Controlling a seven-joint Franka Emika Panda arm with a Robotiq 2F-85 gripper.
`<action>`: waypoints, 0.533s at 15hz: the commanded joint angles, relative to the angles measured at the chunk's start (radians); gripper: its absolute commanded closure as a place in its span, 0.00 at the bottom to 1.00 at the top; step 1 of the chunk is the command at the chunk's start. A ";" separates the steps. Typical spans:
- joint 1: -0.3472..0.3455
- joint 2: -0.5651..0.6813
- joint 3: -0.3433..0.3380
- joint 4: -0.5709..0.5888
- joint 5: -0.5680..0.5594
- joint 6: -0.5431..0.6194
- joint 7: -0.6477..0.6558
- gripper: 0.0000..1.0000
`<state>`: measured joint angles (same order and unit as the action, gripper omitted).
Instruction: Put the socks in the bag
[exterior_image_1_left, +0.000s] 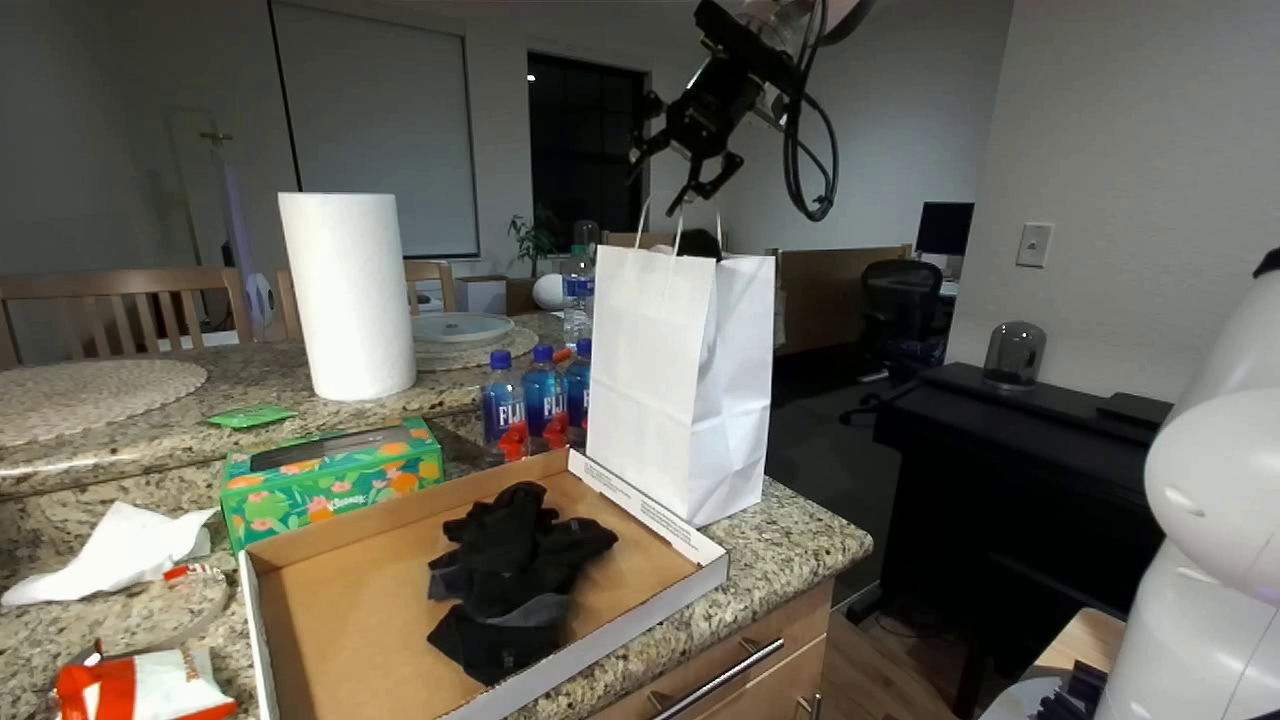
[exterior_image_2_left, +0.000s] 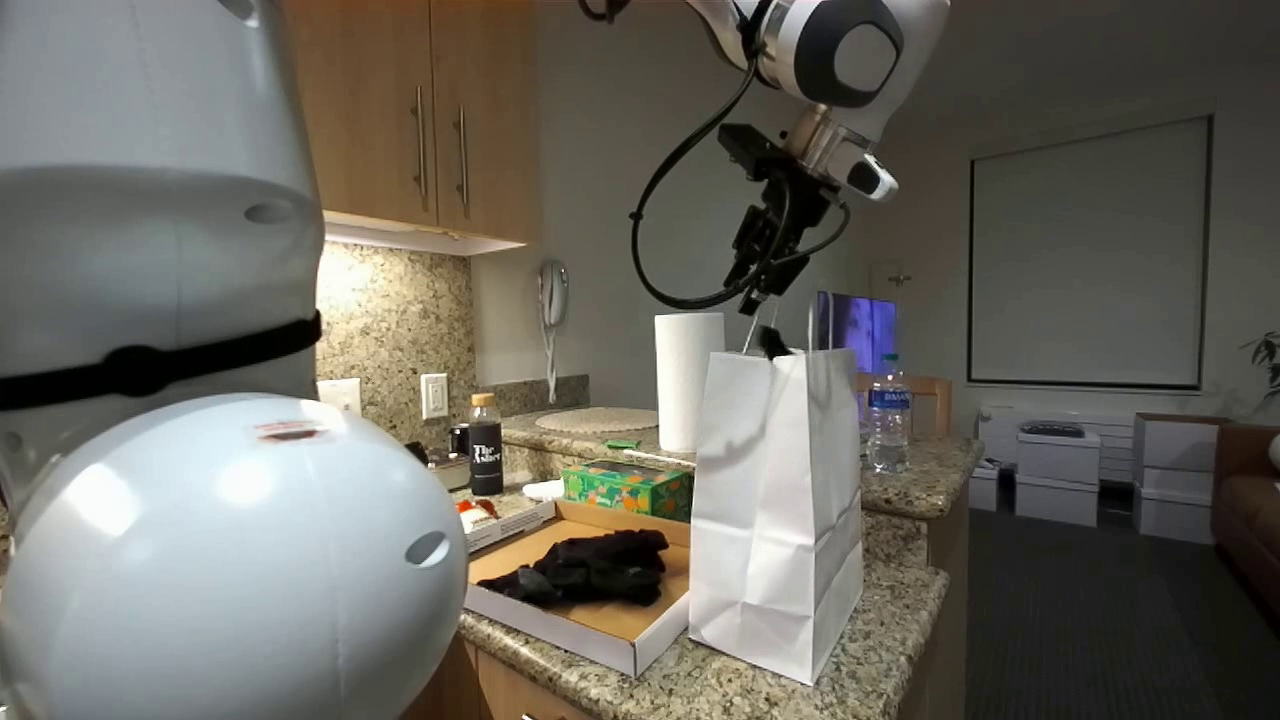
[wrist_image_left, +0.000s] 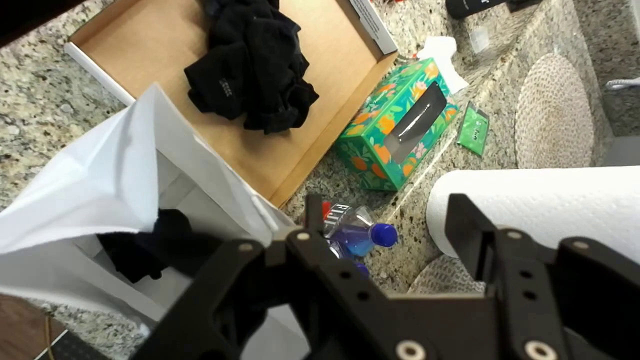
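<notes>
Release step in hand, I judge: my tool stands spread above the bag, gripping nothing; one sock shows at its mouth (mid-drop, presumably). Remaining socks lie in the tray; next, reach there.

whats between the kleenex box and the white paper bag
Three blue-capped Fiji bottles stand between the Kleenex box and the white paper bag, beyond the cardboard tray's edge, in an exterior view.
</notes>
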<state>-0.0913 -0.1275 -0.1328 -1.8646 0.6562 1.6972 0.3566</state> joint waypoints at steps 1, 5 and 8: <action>-0.012 0.002 -0.002 0.012 0.021 -0.013 -0.022 0.05; -0.011 0.000 0.000 0.017 0.020 -0.013 -0.021 0.00; 0.000 -0.013 0.011 0.020 0.011 -0.017 -0.035 0.00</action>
<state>-0.0904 -0.1276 -0.1349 -1.8496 0.6597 1.6947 0.3560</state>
